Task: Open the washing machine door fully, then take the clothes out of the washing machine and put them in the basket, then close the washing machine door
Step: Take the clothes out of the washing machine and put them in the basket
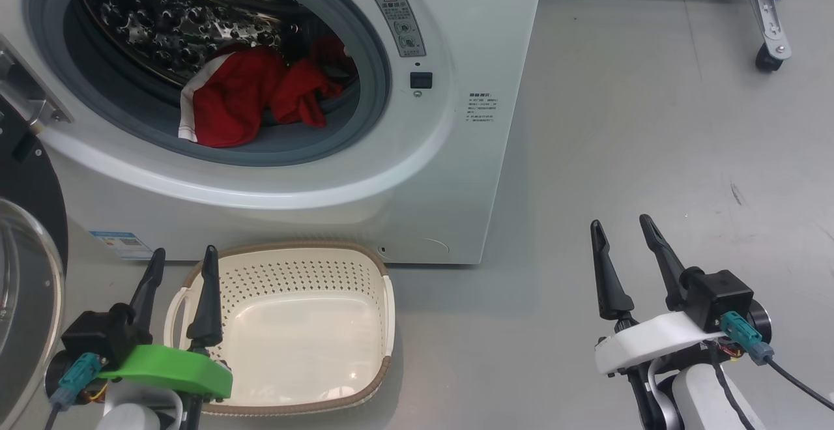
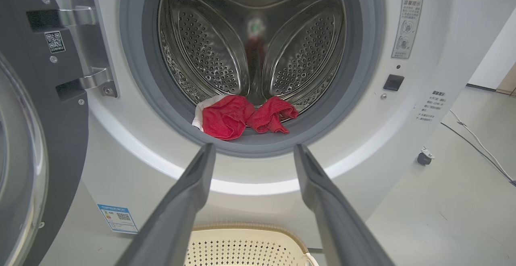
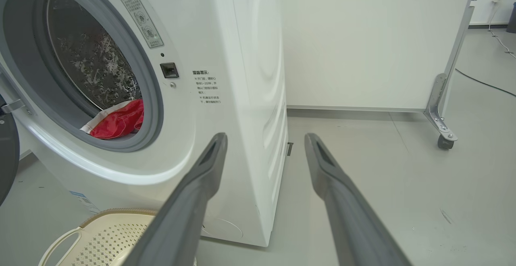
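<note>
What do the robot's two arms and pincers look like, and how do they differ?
The left pincer has a green bracket, the right pincer a white bracket. Each has two long, dark, tapering fingers and a teal connector; a black cable leaves the right one.

Dark fingers [image 1: 208, 300]; green bracket [image 1: 169, 366]; white bracket [image 1: 651, 339]
</note>
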Controlling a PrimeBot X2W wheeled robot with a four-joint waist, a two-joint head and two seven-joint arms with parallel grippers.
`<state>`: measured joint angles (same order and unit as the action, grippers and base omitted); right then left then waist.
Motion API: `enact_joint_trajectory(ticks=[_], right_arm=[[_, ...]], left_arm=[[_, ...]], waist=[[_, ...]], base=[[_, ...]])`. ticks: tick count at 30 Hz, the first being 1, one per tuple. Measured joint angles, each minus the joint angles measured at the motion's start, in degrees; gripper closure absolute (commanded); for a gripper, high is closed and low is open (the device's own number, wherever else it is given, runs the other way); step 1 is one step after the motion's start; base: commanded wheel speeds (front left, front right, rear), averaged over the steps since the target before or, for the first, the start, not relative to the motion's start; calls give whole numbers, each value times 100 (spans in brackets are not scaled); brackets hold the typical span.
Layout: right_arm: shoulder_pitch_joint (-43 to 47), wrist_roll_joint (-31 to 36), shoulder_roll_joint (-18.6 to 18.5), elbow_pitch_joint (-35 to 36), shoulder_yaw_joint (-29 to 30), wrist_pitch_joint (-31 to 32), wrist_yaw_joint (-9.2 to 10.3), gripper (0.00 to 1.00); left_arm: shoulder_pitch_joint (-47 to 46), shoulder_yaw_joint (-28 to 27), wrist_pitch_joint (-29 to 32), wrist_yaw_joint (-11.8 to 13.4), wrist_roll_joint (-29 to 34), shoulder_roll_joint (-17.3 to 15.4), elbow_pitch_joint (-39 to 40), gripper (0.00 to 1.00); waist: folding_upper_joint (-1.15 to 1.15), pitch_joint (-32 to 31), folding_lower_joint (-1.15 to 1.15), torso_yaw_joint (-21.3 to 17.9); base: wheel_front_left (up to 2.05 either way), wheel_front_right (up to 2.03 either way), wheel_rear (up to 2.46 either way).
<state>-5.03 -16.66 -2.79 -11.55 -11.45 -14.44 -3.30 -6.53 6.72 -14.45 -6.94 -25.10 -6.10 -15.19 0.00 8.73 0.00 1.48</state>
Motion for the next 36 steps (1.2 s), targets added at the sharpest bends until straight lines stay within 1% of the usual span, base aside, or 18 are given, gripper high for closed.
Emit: enact_joint_trajectory(ticks=[6,10,11,16,17,21,26,31,36], right_arm=[[-19,0,1,53,-107,0,0,0],[-24,0,1,101,-179,0,3,0],[-25,1,1,108,-198,0,42,0],[-32,1,1,182,-261,1,58,0],[-37,1,0,198,-281,0,98,0],[-64,1,1,268,-366,1,144,0],[-233,-8,-2,374,-514,0,145,0],[-406,-113,-1,491,-660,0,202,0],[-522,-209,-2,543,-829,0,246,0]], left_arm=[[-2,-125,0,0,74,-12,59,0],[-3,-131,0,13,246,-104,10,0],[-7,-135,0,16,260,-137,11,0],[-105,-189,1,44,303,-242,45,0],[-158,-233,2,86,302,-267,51,0],[-410,-363,36,143,303,-450,90,0],[-770,-569,191,211,304,-702,94,0],[-1179,-823,472,320,294,-947,70,0],[-1639,-878,749,364,311,-1215,21,0]], waist=[[0,135,0,-73],[0,270,0,-145],[0,313,0,-167],[0,564,0,-286],[0,624,0,-313],[0,877,0,-433],[0,1212,0,-614],[0,1521,0,-848],[0,1805,0,-1114]], base=[[0,0,0],[0,0,0],[0,0,0],[0,0,0],[0,0,0],[0,0,0],[0,0,0],[0,0,0],[0,0,0]])
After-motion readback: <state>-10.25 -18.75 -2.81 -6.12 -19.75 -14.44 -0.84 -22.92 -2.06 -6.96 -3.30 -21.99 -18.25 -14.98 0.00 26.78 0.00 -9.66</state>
